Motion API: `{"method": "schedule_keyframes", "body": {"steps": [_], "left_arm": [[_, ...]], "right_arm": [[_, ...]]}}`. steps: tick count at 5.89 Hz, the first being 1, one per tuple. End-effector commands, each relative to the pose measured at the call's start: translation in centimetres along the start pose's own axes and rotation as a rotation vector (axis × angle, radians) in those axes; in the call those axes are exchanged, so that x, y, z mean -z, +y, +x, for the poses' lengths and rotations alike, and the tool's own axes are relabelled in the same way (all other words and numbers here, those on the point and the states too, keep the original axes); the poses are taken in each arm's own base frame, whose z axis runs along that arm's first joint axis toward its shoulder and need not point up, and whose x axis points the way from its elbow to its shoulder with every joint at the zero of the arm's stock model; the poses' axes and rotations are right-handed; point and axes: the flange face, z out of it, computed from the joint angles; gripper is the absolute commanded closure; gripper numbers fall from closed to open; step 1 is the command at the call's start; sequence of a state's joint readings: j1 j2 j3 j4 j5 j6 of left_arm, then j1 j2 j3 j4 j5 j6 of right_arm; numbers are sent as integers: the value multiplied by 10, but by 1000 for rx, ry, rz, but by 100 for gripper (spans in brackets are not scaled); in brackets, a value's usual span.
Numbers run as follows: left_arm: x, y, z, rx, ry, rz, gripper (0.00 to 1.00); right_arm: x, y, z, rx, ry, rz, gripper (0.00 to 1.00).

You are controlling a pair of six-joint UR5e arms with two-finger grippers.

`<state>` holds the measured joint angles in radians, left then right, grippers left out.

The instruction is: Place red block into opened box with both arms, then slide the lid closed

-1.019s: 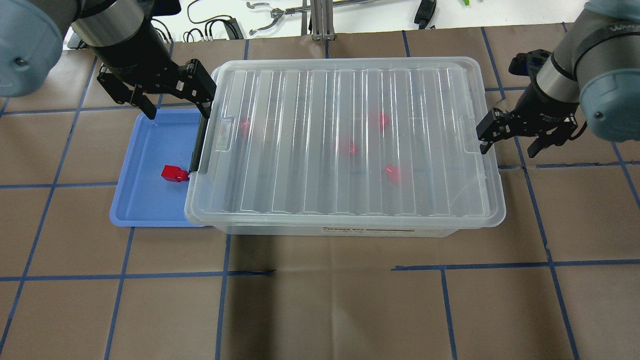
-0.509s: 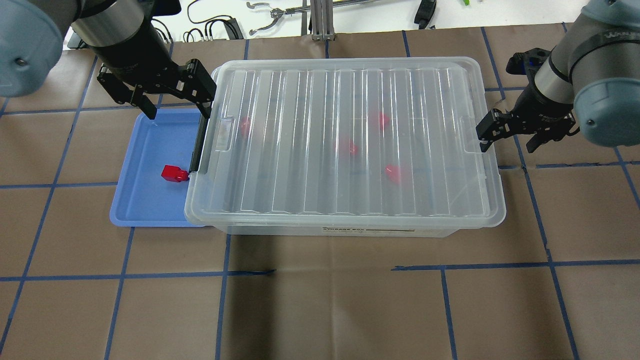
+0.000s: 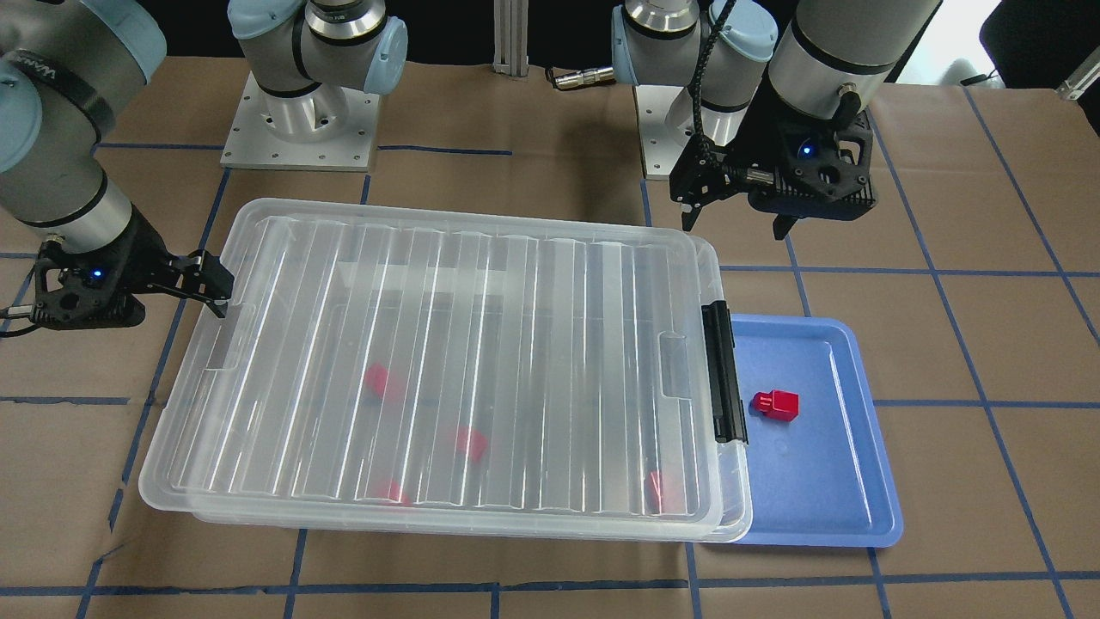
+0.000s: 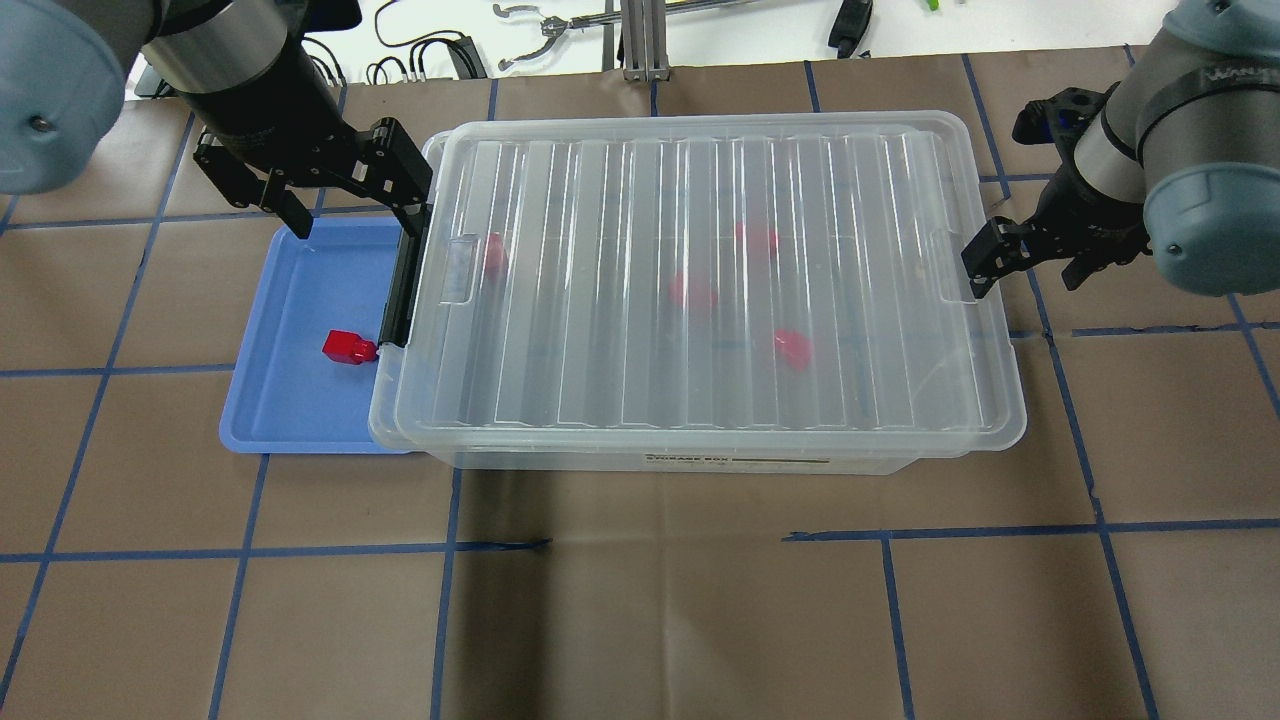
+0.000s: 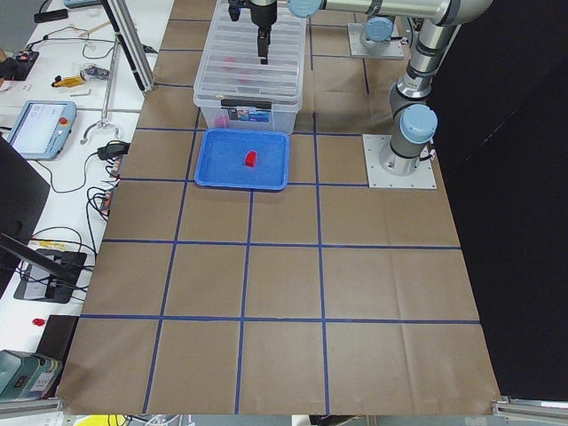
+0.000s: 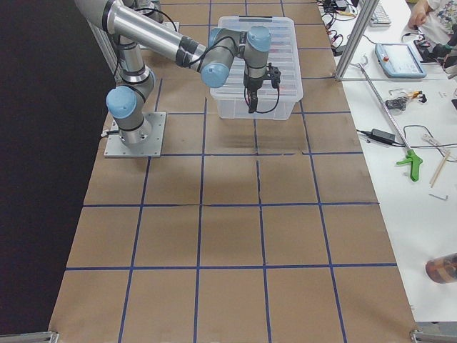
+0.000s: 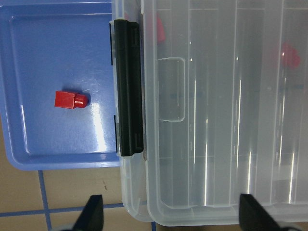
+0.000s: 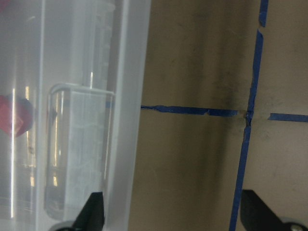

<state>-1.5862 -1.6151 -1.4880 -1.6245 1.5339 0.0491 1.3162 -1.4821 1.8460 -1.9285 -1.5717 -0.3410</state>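
I see the red block (image 4: 349, 346) in the blue tray (image 4: 290, 420), close to my left gripper (image 4: 350, 205), wide open and empty over its far edge; right gripper (image 4: 1028, 270), open too, at the lid's (image 4: 700, 280) opposite end.

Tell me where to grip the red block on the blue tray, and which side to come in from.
Grip the red block by its cube body, from straight above. It lies flat on the blue tray with its stub pointing at the black clip bar, so close the left hand across the two flat faces parallel to the stub, not end to end.
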Motion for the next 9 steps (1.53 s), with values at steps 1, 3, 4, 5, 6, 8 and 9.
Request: {"method": "schedule_keyframes", "body": {"steps": [1,3,4,5,6,8,9], "left_arm": [[-1,-1,0,0,0,-2,1],[-5,-3,0,0,0,-8,1],[-5,-4,0,0,0,-8,1],[-3,-4,0,-1,0,-5,1],[-4,-3,0,-1,0,-6,1],[-4,-4,0,0,0,-6,1],[-4,-4,0,0,0,-6,1]], "right_arm": [[1,2,15,34,76,-15,0],[3,7,52,19,88,-15,0],[3,11,71,30,106,-28,0],[3,15,88,29,109,-33,0],[5,18,106,34,118,-23,0],[9,28,143,-8,141,-16,0],[10,31,149,-7,144,-16,0]]}}
